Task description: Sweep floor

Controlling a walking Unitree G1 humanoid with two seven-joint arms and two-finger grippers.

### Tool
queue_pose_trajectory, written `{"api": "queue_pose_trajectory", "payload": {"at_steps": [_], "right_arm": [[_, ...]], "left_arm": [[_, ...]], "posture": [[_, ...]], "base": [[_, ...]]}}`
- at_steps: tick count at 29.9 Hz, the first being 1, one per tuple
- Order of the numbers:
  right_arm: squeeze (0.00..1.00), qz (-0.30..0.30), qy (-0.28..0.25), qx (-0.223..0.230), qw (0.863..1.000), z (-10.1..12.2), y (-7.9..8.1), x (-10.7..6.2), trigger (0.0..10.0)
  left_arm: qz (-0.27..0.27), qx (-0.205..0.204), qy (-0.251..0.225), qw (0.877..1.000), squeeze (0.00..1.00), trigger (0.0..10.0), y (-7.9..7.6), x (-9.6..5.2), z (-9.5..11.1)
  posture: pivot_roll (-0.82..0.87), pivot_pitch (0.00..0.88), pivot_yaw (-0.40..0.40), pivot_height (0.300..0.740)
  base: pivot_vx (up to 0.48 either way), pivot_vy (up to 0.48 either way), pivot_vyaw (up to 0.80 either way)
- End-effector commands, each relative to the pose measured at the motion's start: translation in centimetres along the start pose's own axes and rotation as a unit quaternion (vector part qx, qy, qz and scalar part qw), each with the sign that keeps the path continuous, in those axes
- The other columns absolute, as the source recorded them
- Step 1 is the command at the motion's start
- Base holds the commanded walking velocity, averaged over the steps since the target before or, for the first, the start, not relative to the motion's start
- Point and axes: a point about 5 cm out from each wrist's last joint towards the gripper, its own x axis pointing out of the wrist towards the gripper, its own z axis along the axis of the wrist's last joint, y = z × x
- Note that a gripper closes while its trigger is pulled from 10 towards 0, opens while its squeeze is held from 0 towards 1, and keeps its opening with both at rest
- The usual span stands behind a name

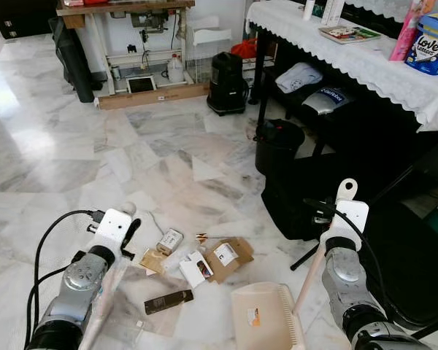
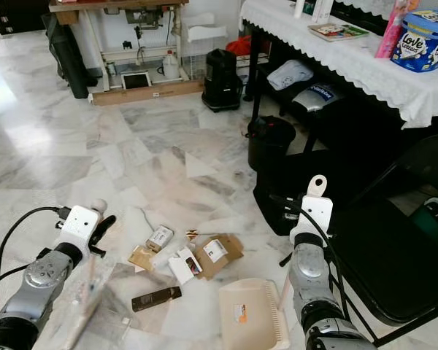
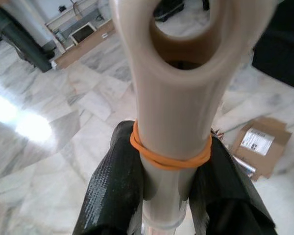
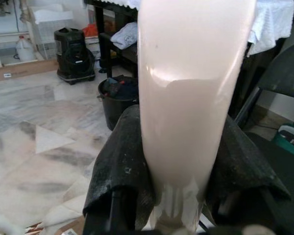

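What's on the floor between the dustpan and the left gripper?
Head views: litter. A dark wrapper, a white box, flattened cardboard and a small packet lie between the dustpan and the left gripper.

Dustpan (image 1: 266, 315) front cut off by bottom edge; broom head under left arm blurred, labels on litter (image 1: 197, 261) too small.

On the marble floor before me: one beige dustpan (image 1: 261, 313), one flattened cardboard box (image 1: 230, 258), one dark wrapper (image 1: 168, 301), three small packets, one black bin (image 1: 279, 143), and my two grippers, each clamping one handle.
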Motion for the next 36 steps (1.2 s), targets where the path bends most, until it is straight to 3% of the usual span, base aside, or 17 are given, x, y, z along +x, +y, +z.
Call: {"api": "queue_pose_trajectory", "payload": {"at_steps": [1,9,15,23,36], "right_arm": [[0.00,-0.003,-0.010,0.002,1.000,0.7,0.0,0.4,10.0],[0.00,-0.003,-0.009,0.002,1.000,0.5,0.0,0.3,10.0],[0.00,-0.002,0.003,-0.001,1.000,0.0,-0.1,0.1,10.0],[0.00,-0.004,0.035,0.008,0.999,-1.0,0.3,-0.3,10.0],[0.00,0.005,0.067,0.015,0.998,-1.8,1.6,-0.8,10.0]], "left_arm": [[0.010,0.013,-0.015,1.000,0.00,10.0,0.2,0.3,0.7],[0.050,-0.020,-0.062,0.997,0.00,10.0,0.6,0.6,2.0],[0.113,-0.057,-0.114,0.985,0.00,10.0,2.0,0.3,3.1],[0.128,-0.102,-0.119,0.979,0.00,10.0,2.0,0.5,2.9],[0.117,-0.110,-0.126,0.979,0.00,10.0,1.9,0.4,2.9]], "posture": [[0.08,0.000,-0.011,0.740],[0.08,0.000,-0.009,0.740],[0.07,0.000,-0.008,0.740],[0.05,0.000,0.005,0.740],[0.08,0.000,0.019,0.740]], "base": [[0.000,0.000,0.00],[0.000,0.000,0.00],[0.000,0.000,0.00],[0.000,0.000,0.00],[0.000,0.000,0.00]]}}
